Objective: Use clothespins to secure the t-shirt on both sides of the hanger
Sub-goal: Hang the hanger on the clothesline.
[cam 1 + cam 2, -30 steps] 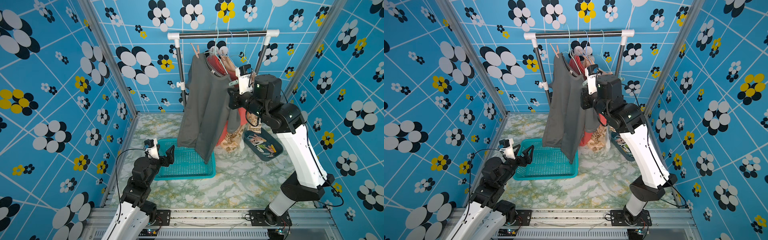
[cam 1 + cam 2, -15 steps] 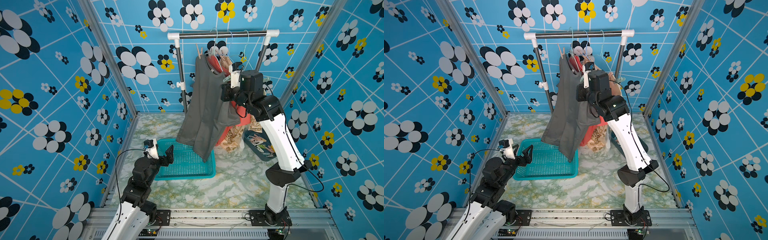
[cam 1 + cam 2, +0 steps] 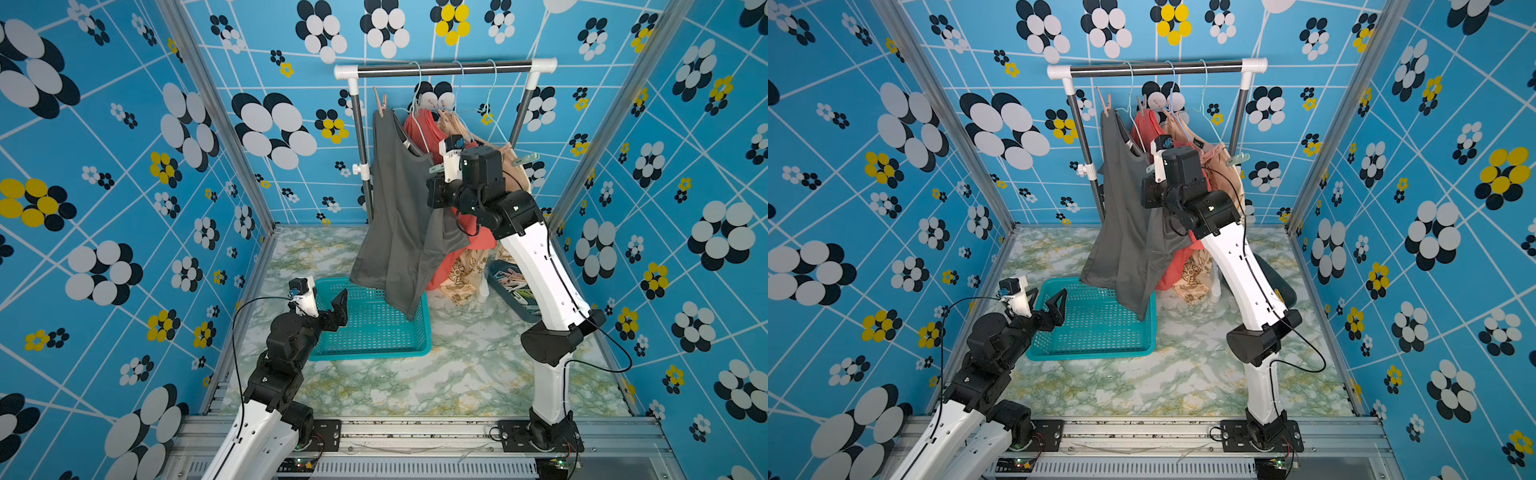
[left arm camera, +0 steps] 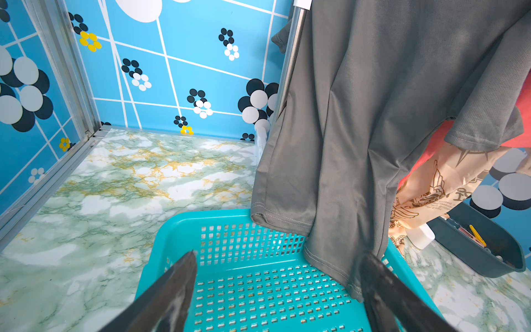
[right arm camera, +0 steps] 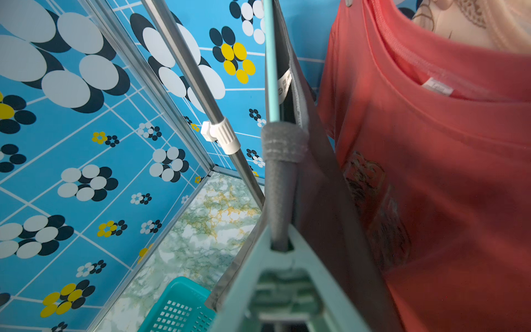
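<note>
By the front-left corner of the marbled worktop (image 3: 457, 374), the left gripper (image 3: 1046, 300) hangs with its fingers spread wide over the teal plastic mesh basket (image 3: 1100, 351). Towards the back edge, the right gripper (image 3: 441, 169) is at the near shoulder of the grey t-shirt (image 3: 399, 216). There a mint green plastic clothespin (image 5: 283, 276) bites the shirt and the pale wire hanger (image 5: 271, 57). Whether the right gripper's fingers still grip the pin cannot be told. A beige clothespin (image 3: 380, 102) pins the far shoulder.

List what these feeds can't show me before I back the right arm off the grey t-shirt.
Hidden: fingertips of the right gripper, behind its wrist housing in both top views and absent from the right wrist view, so any hold cannot be told.
Blurred: the mint clothespin, too close in the right wrist view; its bite on the grey t-shirt is unclear.
Covered: the clothespin tray, partly behind the right arm in a top view; pin count unreadable.
</note>
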